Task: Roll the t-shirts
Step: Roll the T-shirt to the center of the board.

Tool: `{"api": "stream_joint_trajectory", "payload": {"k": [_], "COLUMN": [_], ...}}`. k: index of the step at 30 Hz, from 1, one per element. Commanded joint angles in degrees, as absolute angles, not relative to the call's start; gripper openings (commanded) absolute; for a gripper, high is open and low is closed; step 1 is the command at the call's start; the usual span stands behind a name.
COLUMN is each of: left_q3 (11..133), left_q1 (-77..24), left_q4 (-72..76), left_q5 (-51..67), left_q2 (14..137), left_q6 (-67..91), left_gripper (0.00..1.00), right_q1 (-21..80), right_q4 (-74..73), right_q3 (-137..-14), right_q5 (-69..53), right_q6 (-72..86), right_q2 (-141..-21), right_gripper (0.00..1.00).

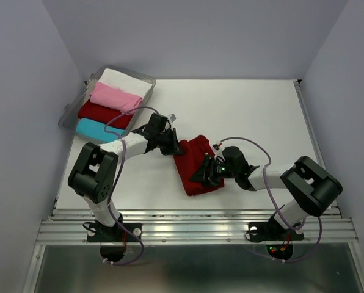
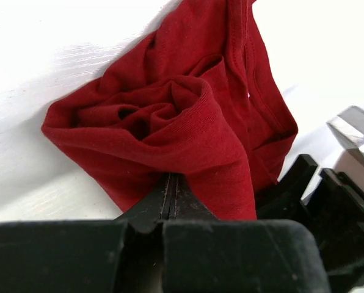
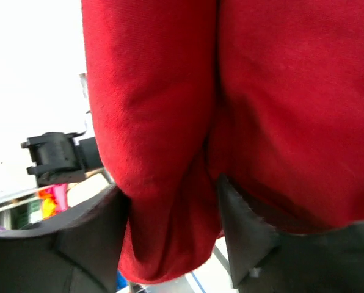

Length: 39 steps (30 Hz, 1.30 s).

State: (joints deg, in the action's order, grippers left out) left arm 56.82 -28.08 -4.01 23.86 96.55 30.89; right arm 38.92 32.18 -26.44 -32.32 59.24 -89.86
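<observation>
A lab test cell: white table point(image 1: 249, 116) inside plain grey panels point(image 1: 200, 36).

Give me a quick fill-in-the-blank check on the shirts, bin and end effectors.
The clear bin holds ___ rolled shirts. The one at its near end is ___. The left end effector is ___ on the dark red t-shirt. The right end effector stands ___ around a fold of it.
Missing: four; cyan; shut; open.

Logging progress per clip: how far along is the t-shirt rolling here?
Done: four rolled shirts sit in the bin. In hand: the dark red t-shirt lies bundled mid-table, left claw pinching its edge, right claw straddling a fold. Remaining: tightening that loose roll, perhaps binning it.
</observation>
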Motion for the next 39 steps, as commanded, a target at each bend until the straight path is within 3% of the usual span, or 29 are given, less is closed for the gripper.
{"api": "stream_joint_trajectory", "payload": {"k": [1,8,12,17,18,24,33,39], "left_q3": [59.6,61.2,62.0,63.5,63.6,64.8,66.6,69.9], "left_q1": [-28.7,-29.5,-30.3,-30.9,-31.1,-31.6,-31.6,-31.6], "left_q4": [-2.7,-2.8,-2.8,-2.8,-2.6,-2.4,-4.2,-7.6], "left_q5": [24.3,24.2,24.4,24.5,24.6,25.3,24.6,23.9], "left_q2": [97.6,100.5,102.0,103.4,104.0,105.9,106.0,101.9], "left_q6": [29.7,29.4,29.4,29.6,29.6,29.5,28.4,27.8], "left_gripper": [0.0,0.0,0.0,0.0,0.0,0.0,0.0,0.0], "right_q1": [38.6,38.6,39.3,44.7,45.8,53.5,53.5,54.1], "right_q4": [21.9,1.3,-8.9,-18.4,-19.0,-19.4,-19.3,-22.4], "right_q3": [-29.7,-33.6,-36.9,-43.7,-44.6,-52.1,-49.6,-51.6], "right_q5": [-25.7,-15.1,-10.7,-0.3,2.0,5.5,9.9,11.3], "right_q6": [54.1,48.6,44.9,41.8,41.8,40.5,42.6,42.5], "right_q2": [-83.4,-73.5,-70.0,-69.3,-69.9,-79.4,-87.7,-84.2], "right_gripper": [0.66,0.68,0.63,0.42,0.3,0.07,0.04,0.01]}}
